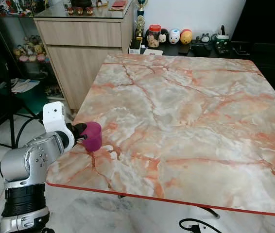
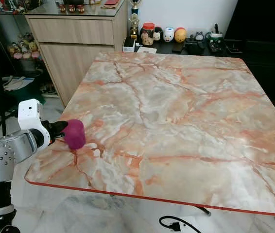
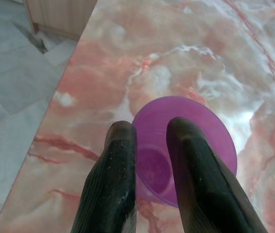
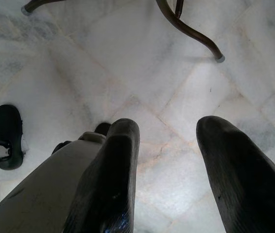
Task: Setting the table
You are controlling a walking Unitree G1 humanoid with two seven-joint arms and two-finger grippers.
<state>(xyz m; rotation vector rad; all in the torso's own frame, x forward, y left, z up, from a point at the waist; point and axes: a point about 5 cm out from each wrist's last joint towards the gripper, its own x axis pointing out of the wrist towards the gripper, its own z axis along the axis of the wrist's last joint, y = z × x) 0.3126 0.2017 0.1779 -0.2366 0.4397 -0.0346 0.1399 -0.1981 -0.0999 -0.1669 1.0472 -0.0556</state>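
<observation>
A: Nearest to us, the left silver arm reaches in from the table's near left corner, and the left gripper [image 1: 82, 134] has its two long black fingers apart at the rim of a small translucent purple plastic cup [image 1: 93, 136].

B: The wrist camera makes that clear: one finger [image 3: 109, 184] lies outside the wall and the other runs over the mouth, with the cup wall between them.

A: Where does the cup sit?

B: Right at the left edge of the square orange-veined marble-pattern table with its thin red rim [image 1: 186, 111], close to the near left corner. It looks upright, mouth up.

A: And the right arm?

B: It hangs low. The right gripper [image 4: 169, 165] points at the pale marble floor tiles [image 4: 128, 63], fingers spread wide apart with nothing between them. A curved dark metal table leg [image 4: 191, 34] shows beyond it.

A: Further on, past the table's left side?

B: A light wooden cabinet with drawers [image 1: 86, 43] stands there, with a green tub [image 1: 33, 99] beside it on the floor and small soft toys [image 1: 28, 51] on a shelf.

A: And at the far end?

B: A low dark counter against the white wall, carrying a red-lidded clear jar [image 1: 154, 35] and a row of round little figurines [image 1: 180, 36]. A gold trophy [image 1: 140, 22] stands beside the cabinet.
</observation>
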